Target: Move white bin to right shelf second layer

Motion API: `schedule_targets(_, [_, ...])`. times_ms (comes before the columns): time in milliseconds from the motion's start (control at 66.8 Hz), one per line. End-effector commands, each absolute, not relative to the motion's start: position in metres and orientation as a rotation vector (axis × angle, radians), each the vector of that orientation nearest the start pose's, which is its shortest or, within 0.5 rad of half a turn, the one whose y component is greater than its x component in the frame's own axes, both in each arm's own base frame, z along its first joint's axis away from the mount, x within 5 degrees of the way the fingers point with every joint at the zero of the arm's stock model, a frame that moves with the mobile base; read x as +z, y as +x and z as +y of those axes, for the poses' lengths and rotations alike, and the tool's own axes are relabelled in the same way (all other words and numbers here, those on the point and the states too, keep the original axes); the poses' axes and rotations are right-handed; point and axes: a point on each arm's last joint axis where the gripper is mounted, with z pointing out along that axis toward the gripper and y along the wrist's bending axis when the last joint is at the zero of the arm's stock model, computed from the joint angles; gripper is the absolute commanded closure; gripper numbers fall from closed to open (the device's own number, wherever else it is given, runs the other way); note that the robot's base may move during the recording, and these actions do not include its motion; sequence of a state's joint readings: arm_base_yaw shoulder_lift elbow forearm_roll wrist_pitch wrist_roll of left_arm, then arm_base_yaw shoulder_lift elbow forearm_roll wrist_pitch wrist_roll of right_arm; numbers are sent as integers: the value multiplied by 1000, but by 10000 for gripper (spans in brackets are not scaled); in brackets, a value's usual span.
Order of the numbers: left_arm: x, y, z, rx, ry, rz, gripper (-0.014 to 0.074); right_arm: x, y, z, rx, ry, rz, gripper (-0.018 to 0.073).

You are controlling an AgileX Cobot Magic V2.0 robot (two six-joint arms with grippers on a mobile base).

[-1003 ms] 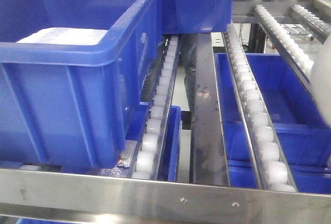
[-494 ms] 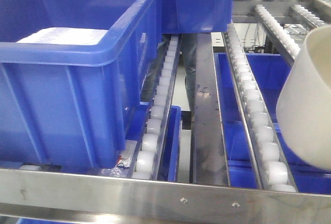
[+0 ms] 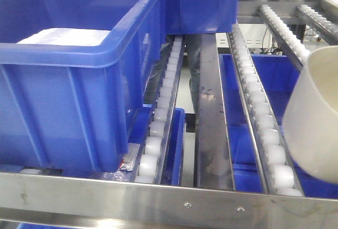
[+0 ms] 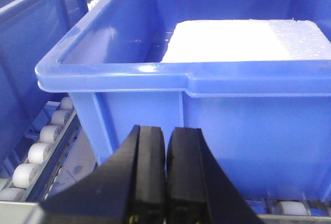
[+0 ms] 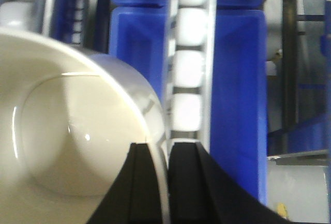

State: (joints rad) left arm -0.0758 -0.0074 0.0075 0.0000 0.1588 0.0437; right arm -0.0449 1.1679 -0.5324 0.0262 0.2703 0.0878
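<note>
The white bin hangs tilted at the right edge of the front view, above the roller tracks of the right shelf second layer. In the right wrist view the white bin fills the left half, and my right gripper is shut on its rim, one finger inside and one outside. A roller track runs below it. My left gripper is shut with nothing between its fingers, just in front of a blue crate.
A large blue crate holding a white slab sits on the left rollers, another blue crate behind it. Blue crates lie on the tier below. A steel front rail with screws crosses the bottom.
The white bin has come in from the right edge, further into view over the right roller tracks, and has dropped slightly since half a second ago. The crates have not moved.
</note>
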Motion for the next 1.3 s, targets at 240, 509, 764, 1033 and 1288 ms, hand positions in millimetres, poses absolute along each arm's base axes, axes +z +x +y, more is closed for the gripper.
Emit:
schedule_targets(240, [192, 56, -5, -34, 95, 1579, 512, 237, 220, -13, 34, 193, 2256, 503])
schedule_targets(509, [192, 56, -5, -34, 95, 1579, 512, 237, 220, -13, 35, 194, 2257, 499])
schedule_targets(764, [192, 56, -5, -34, 95, 1579, 512, 237, 220, -12, 37, 195, 2258, 397])
schedule_targets(1033, [192, 56, -5, -34, 95, 1579, 512, 236, 219, -6, 63, 181, 2273, 238])
schedule_targets(1288, [192, 56, -5, -34, 95, 1579, 512, 257, 207, -6, 67, 173, 2181, 238])
